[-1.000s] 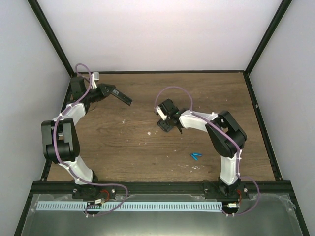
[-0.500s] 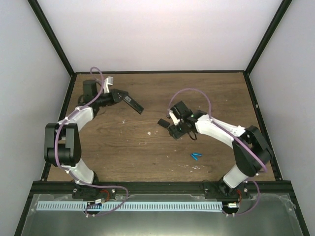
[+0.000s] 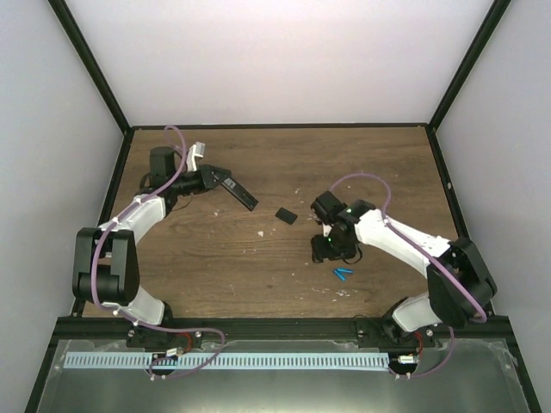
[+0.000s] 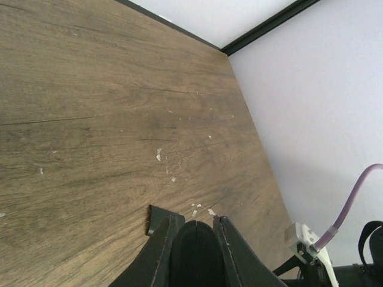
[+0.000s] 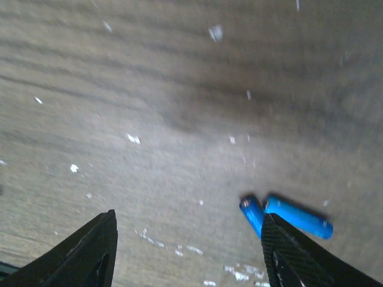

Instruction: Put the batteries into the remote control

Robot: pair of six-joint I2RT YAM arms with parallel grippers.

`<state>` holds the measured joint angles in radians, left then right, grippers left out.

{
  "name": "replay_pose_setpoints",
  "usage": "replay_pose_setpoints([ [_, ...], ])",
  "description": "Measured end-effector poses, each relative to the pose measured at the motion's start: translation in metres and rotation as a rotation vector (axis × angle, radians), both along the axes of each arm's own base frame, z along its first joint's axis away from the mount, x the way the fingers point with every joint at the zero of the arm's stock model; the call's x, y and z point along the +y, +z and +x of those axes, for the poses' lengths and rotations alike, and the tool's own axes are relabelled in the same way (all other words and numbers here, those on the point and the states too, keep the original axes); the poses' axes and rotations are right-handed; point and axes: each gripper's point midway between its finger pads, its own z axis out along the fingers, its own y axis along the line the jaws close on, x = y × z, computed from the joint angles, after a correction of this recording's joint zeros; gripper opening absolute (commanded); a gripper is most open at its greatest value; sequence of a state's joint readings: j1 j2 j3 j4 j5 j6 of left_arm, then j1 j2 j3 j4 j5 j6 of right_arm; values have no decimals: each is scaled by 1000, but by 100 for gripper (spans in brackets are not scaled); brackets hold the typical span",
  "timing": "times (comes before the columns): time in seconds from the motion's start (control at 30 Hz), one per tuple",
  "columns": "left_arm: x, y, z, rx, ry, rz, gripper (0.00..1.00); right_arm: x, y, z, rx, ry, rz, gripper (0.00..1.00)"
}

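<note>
My left gripper [image 3: 217,181] is shut on the remote control [image 3: 242,196], a slim black bar held above the table at the back left, pointing toward the middle. In the left wrist view the remote [image 4: 194,254] fills the gap between the fingers. The two blue batteries [image 3: 343,274] lie side by side on the table right of centre. My right gripper [image 3: 324,250] is open and empty, just up and left of them. In the right wrist view the batteries [image 5: 296,216] lie by the right fingertip [image 5: 299,257], with one partly behind it.
A small flat black piece [image 3: 286,215] lies on the wooden table [image 3: 215,258] between the two grippers; it also shows in the left wrist view [image 4: 157,216]. White flecks are scattered over the wood. Black frame rails and white walls bound the table.
My right gripper has left the small black piece on the table and moved toward me and right, to the batteries. My left gripper has carried the remote to the right.
</note>
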<state>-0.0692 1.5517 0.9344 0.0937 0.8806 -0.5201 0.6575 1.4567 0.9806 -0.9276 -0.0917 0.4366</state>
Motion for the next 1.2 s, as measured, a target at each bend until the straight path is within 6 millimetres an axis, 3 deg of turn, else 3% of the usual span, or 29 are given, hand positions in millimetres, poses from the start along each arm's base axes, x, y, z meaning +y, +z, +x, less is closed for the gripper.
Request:
replay_pose_setpoints([
  [0.17,-8,0,-4,2,-19,0,0,-20,-19,-32,83,-84,-20,53],
  [0.4,-22,-1,-10,7,-56,0,0,-31,-34,-47,126,-133,-40,49],
  [1.07,-24,1,-14,1,-46,10,0,-31,-49,-35,88,-109,-63,47],
  [1.2,-24,0,-13,1,-43,11,0,-29,-51,-33,81,-103,-61,42],
])
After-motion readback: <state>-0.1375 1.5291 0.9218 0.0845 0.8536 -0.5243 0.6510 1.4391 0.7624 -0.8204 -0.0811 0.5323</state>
